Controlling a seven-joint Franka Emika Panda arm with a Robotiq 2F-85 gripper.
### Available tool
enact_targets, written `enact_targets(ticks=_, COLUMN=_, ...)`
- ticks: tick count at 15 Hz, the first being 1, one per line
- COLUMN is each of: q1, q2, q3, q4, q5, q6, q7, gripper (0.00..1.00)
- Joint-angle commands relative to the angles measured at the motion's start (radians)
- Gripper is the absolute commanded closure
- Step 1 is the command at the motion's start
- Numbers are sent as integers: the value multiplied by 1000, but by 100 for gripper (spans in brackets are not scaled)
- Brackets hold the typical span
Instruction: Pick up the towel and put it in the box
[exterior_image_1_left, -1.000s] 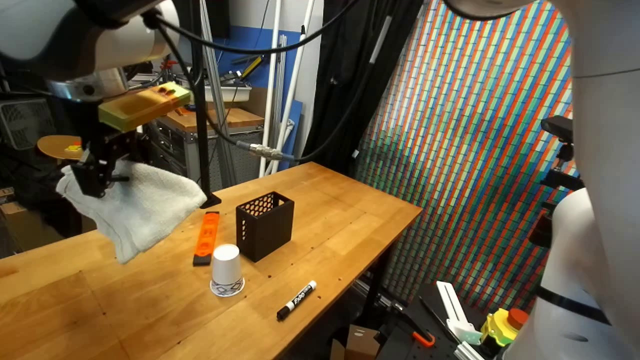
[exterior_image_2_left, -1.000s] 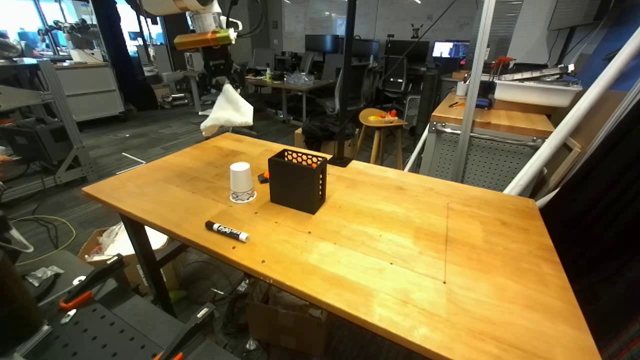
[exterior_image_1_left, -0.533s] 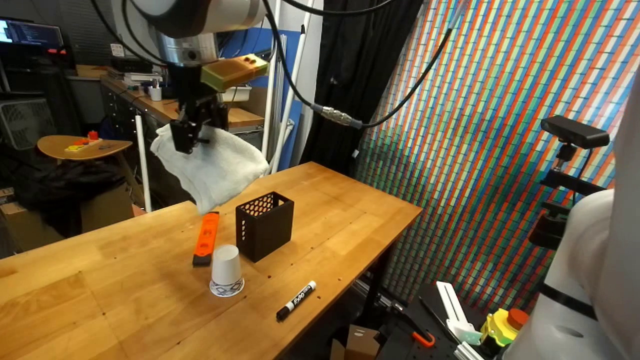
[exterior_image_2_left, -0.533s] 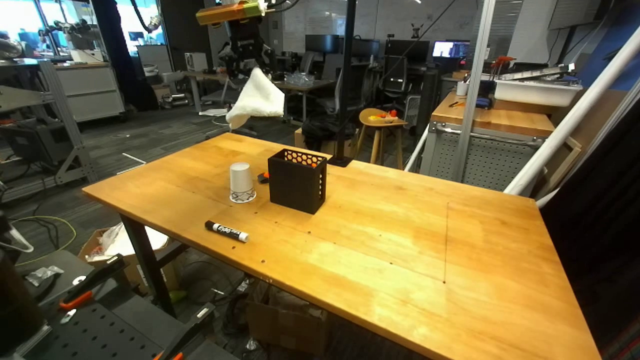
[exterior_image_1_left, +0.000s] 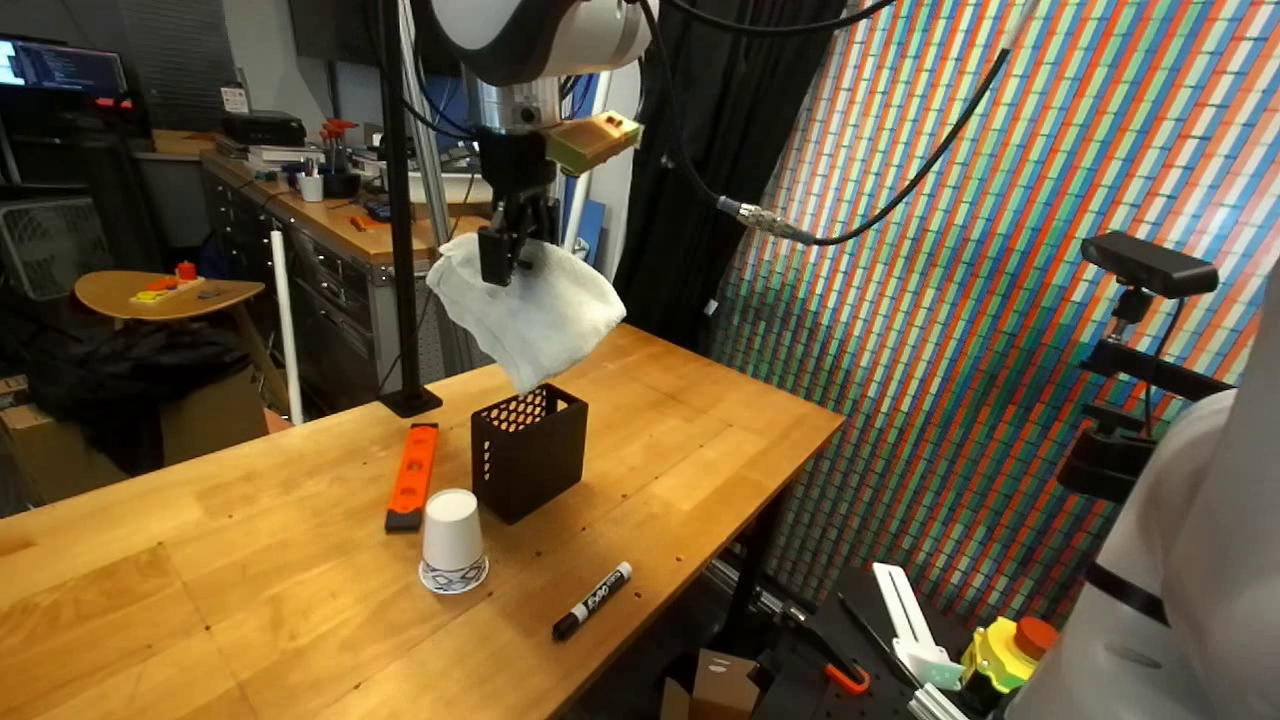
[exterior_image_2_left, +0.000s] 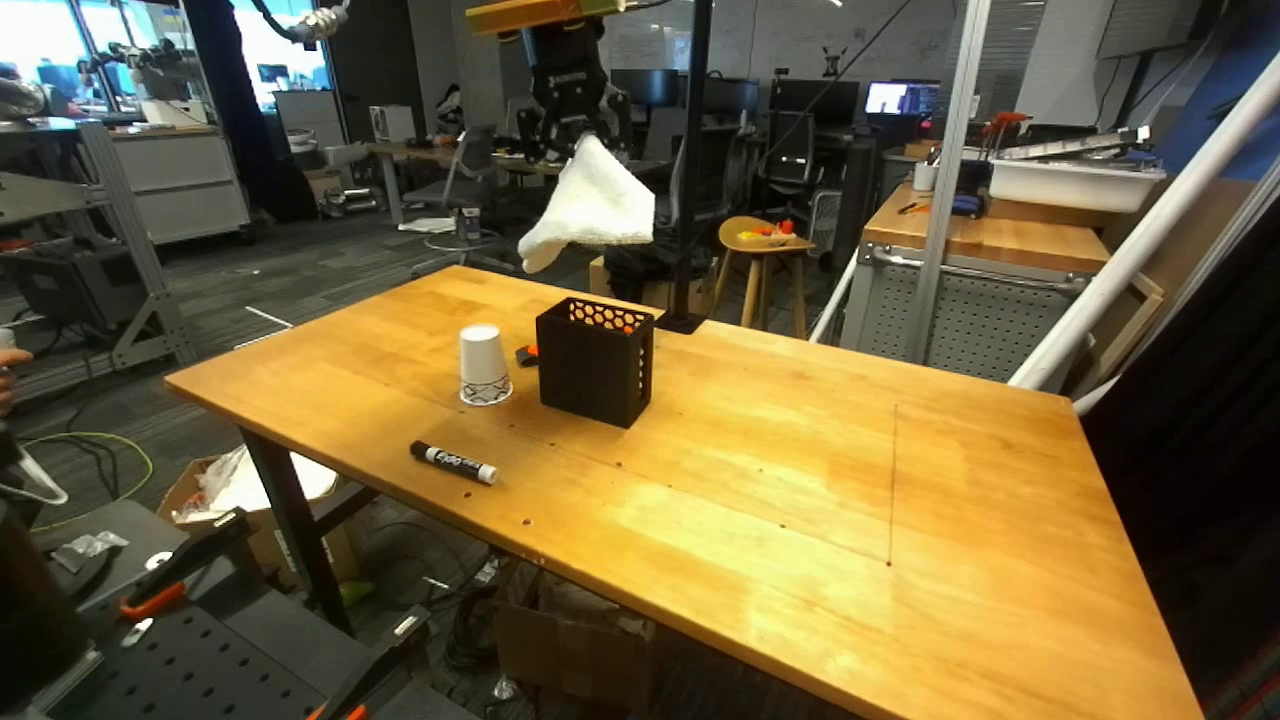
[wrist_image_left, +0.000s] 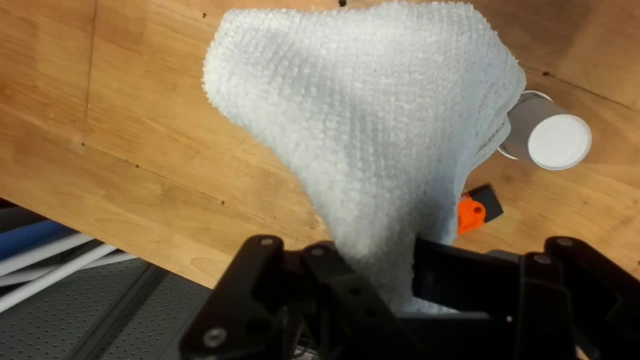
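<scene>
My gripper (exterior_image_1_left: 506, 265) is shut on a white towel (exterior_image_1_left: 545, 315) and holds it up in the air. The towel hangs down from the fingers and fans out. In an exterior view the towel (exterior_image_2_left: 605, 200) hangs above the black box (exterior_image_2_left: 593, 365), apart from it. In another exterior view its lower tip lines up with the far rim of the open-topped box (exterior_image_1_left: 530, 460). In the wrist view the towel (wrist_image_left: 370, 110) is pinched between the fingers (wrist_image_left: 395, 275) and covers much of the table; the box is hidden there.
An upside-down white paper cup (exterior_image_1_left: 452, 535) and an orange level (exterior_image_1_left: 412, 475) lie beside the box. A black marker (exterior_image_1_left: 592, 602) is near the table (exterior_image_1_left: 300, 600) edge. A black pole (exterior_image_2_left: 694, 150) rises at the table's far edge, near the towel.
My gripper has carried the towel to the right in both exterior views, from beyond the cup side to over the box area. The box, cup, level and marker have not moved.
</scene>
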Motion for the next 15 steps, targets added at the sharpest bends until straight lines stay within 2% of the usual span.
enact_targets(ticks=1, q1=-34, q2=-5, q3=-26, q4=-16, q5=11, q6=58, q7=-91, gripper=100)
enact_targets(ticks=4, q1=-48, q2=22, q3=-30, q4=-11, q5=26, q6=77, q7=-120, gripper=100)
enact_targets(ticks=15, q1=-40, q2=88, q3=-16, q4=-30, q5=75, q6=113, q7=-78, gripper=100)
